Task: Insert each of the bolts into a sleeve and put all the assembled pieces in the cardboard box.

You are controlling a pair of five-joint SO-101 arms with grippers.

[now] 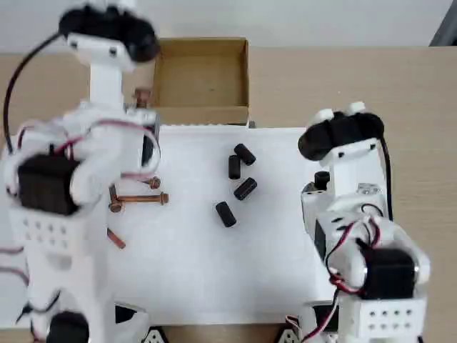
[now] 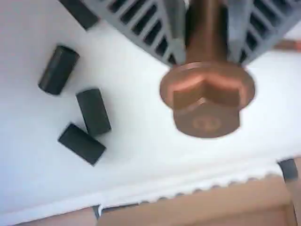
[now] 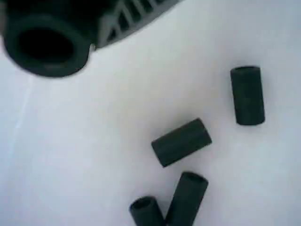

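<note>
Sheet (image 1: 214,271) on wooden table (image 1: 321,78), cardboard box (image 1: 202,114) at far edge.
Left gripper (image 2: 207,28) clamped on bolt (image 2: 207,99), right gripper (image 3: 70,19) on sleeve (image 3: 70,52); loose sleeves (image 1: 245,188) mid-sheet, loose bolts (image 1: 139,199) near left edge.

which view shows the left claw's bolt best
Left wrist view: the bolt is close up, hex head facing the camera, shaft in the left claw. High view shows its copper end by the cardboard box; right wrist view faces sleeves.
</note>
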